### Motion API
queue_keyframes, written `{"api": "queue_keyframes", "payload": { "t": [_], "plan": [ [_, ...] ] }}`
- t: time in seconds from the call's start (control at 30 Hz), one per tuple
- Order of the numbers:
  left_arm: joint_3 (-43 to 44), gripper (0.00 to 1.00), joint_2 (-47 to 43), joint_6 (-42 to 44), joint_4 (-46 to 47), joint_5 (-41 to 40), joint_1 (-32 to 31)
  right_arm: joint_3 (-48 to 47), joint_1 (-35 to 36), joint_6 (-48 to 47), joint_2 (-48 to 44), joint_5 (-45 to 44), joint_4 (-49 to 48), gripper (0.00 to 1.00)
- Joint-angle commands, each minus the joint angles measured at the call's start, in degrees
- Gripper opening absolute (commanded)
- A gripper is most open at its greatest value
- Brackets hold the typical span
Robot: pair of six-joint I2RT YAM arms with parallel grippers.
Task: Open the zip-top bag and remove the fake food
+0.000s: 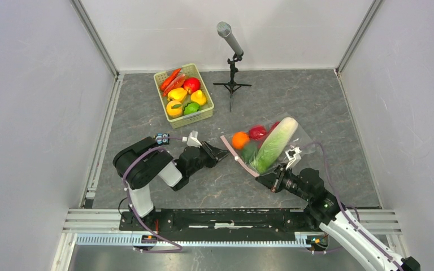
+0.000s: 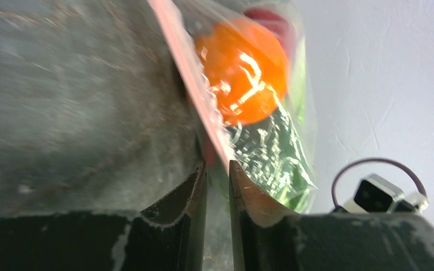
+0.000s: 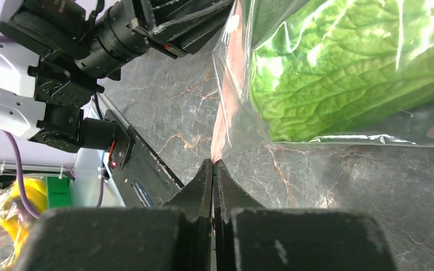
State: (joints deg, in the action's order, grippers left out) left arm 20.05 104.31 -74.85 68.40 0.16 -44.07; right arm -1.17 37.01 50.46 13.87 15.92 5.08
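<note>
Where the grey marbled tabletop (image 1: 316,101) runs right of centre, I see the clear, crinkly plastic zip-top bag (image 1: 263,148) lying flat, its pale pink zip strip (image 1: 243,159) running along its left edge. Some of the fake food is inside it: a round plastic orange (image 1: 239,140) by the strip's far end, a red piece (image 1: 257,132) just beyond that, a dark green round fruit (image 1: 249,151) under the orange, and a long white-and-green leafy cabbage (image 1: 277,140) lying slantwise, white end away from me.

My right gripper (image 1: 258,176) sits at the near end of the strip. On the right wrist view its fingers are pressed together with the pink corner of the bag pinched between them.

My left gripper (image 1: 224,152) comes in from the left, low over the table, to the strip near the orange. On the left wrist view its two fingers (image 2: 195,186) stand a narrow gap apart, with the strip's edge right at their tips. I cannot tell whether any plastic lies between them.

Further out, at the back left, stands a green lattice plastic basket (image 1: 204,117) holding yellow peppers (image 1: 177,94) and red and green pieces. Right of it is a grey microphone (image 1: 229,37) on a small black tripod (image 1: 232,84).
</note>
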Motion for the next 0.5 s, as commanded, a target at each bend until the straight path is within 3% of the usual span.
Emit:
{"api": "queue_keyframes", "payload": {
  "t": [0.0, 0.2, 0.33, 0.47],
  "plan": [
    [-0.29, 0.27, 1.14, 4.32, -0.89, -1.35, 2.17, 0.26, 0.16, -3.72, -2.44, -2.49, 13.44, 0.00],
    [1.15, 0.30, 1.25, 6.03, -2.83, 1.15, 3.39, -5.52, 0.17, -7.49, -2.63, -5.45, 21.09, 0.00],
    [1.16, 0.56, 0.88, 3.93, -0.61, 5.21, 2.07, -7.11, 0.16, -9.39, 1.16, -5.76, 21.13, 0.00],
    [1.35, 0.76, 0.73, 0.88, 2.00, 5.64, -1.71, -7.35, 0.16, -9.40, 3.80, -5.57, 18.39, 0.00]
  ]
}}
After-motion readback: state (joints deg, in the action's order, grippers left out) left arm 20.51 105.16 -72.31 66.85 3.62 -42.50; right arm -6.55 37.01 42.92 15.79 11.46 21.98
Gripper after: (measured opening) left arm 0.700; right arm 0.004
